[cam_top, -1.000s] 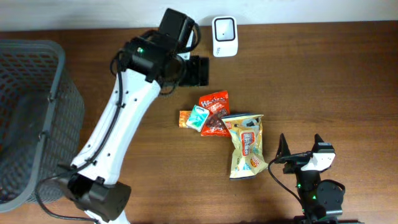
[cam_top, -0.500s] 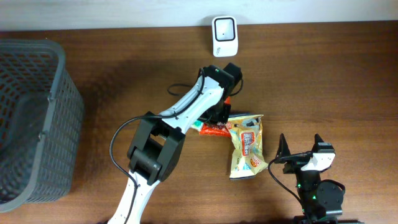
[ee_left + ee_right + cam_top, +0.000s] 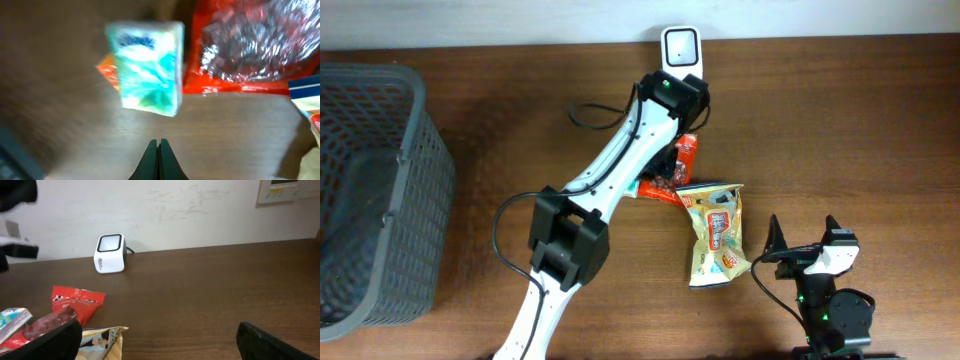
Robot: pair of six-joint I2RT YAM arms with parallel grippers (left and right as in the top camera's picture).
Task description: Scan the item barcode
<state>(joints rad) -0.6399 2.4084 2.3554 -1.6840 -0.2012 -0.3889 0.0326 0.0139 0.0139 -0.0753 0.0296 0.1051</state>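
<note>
The small teal-and-white soft packet, which looks like a tissue pack though the close view is blurred, is lying flat on the brown wooden table in a little heap of goods near the middle. It is resting partly on an orange wrapper, and its right edge is sitting just beside a red crinkly foil packet. The left hand is hanging above the table just short of the teal packet, its two dark fingers pressed tight together and gripping nothing. A yellow printed snack bag is lying against the near side of the red packet. The white box-shaped barcode scanner is standing at the far edge of the table, just beyond the left arm. The right hand is waiting at the near edge beside the yellow bag, fingers spread wide and empty. A grey mesh basket is sitting at the far left.
</note>
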